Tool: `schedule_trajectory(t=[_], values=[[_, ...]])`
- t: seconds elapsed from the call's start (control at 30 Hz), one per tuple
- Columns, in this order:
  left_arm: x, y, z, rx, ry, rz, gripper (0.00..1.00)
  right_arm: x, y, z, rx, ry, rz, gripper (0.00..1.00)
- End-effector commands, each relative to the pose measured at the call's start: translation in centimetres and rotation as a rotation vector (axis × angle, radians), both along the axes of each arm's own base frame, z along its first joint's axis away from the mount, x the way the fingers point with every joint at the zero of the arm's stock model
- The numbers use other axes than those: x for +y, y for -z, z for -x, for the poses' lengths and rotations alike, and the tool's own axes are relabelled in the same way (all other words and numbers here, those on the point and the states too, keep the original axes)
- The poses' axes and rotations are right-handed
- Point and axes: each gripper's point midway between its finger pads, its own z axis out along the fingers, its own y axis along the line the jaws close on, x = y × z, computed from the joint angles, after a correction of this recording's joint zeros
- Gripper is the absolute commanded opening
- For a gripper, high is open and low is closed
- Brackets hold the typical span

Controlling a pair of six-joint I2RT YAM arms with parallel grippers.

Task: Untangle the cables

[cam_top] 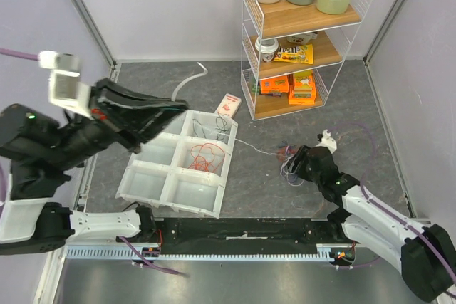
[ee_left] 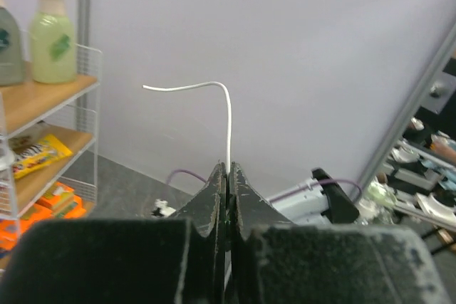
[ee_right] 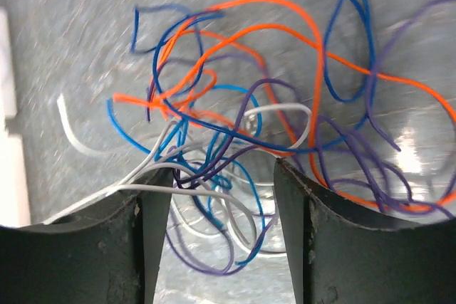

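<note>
The tangle of cables (cam_top: 287,156) lies on the grey table right of centre. In the right wrist view it is a knot of orange, blue, purple and white wires (ee_right: 242,105). My right gripper (cam_top: 292,165) is down on it, open (ee_right: 224,169), and loose strands cross the gap between its fingers. My left gripper (cam_top: 178,110) is raised over the white compartment tray (cam_top: 153,183). In the left wrist view it is shut (ee_left: 228,170) on a white cable (ee_left: 228,122) that stands up from the jaws and bends left. A red coil (cam_top: 206,154) lies in one tray compartment.
A thin white wire (cam_top: 251,147) runs from the tray toward the tangle. A wire shelf (cam_top: 249,33) with bottles and snack packs stands at the back right. A small box (cam_top: 228,105) lies behind the tray. Purple hoses (cam_top: 381,201) run along the right arm.
</note>
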Motion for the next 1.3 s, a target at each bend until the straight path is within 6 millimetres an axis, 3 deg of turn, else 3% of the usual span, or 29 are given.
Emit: schedule_trajectory(t=[0.0, 0.13, 0.47, 0.57, 0.67, 0.8, 0.93, 1.1, 1.27], values=[[3.7, -1.2, -1.4, -0.03, -0.154, 0.013, 0.02, -5.4, 0.5, -0.4, 0.012, 0.195, 0.109, 0.73], [5.9, -1.9, -1.7, -0.029, -0.214, 0.039, 0.02, -8.1, 1.0, -0.6, 0.063, 0.266, 0.164, 0.87], [8.7, -1.9, -1.6, -0.007, -0.261, 0.058, 0.02, -10.6, 1.3, -1.4, 0.12, 0.327, 0.216, 0.98], [8.4, -1.0, -1.8, 0.02, -0.26, 0.058, 0.02, -9.7, 0.5, -2.2, 0.088, 0.238, 0.214, 0.98], [5.8, 0.8, -2.1, 0.04, -0.223, -0.003, 0.02, -7.5, -0.3, -2.7, 0.025, 0.105, 0.157, 0.98], [3.9, 0.7, -2.1, 0.018, -0.193, -0.038, 0.02, -6.3, -0.6, -2.7, -0.005, 0.031, 0.119, 0.98], [4.3, -0.1, -2.6, 0.009, -0.227, -0.039, 0.02, -5.8, -0.3, -2.6, 0.005, 0.001, 0.108, 0.97], [3.8, 1.7, -3.3, 0.044, -0.248, -0.077, 0.02, -5.7, -0.5, -2.7, -0.006, 0.002, 0.106, 0.97], [4.9, 3.5, -3.9, 0.083, -0.3, -0.087, 0.02, -5.7, -0.5, -2.7, -0.009, 0.001, 0.107, 0.97]])
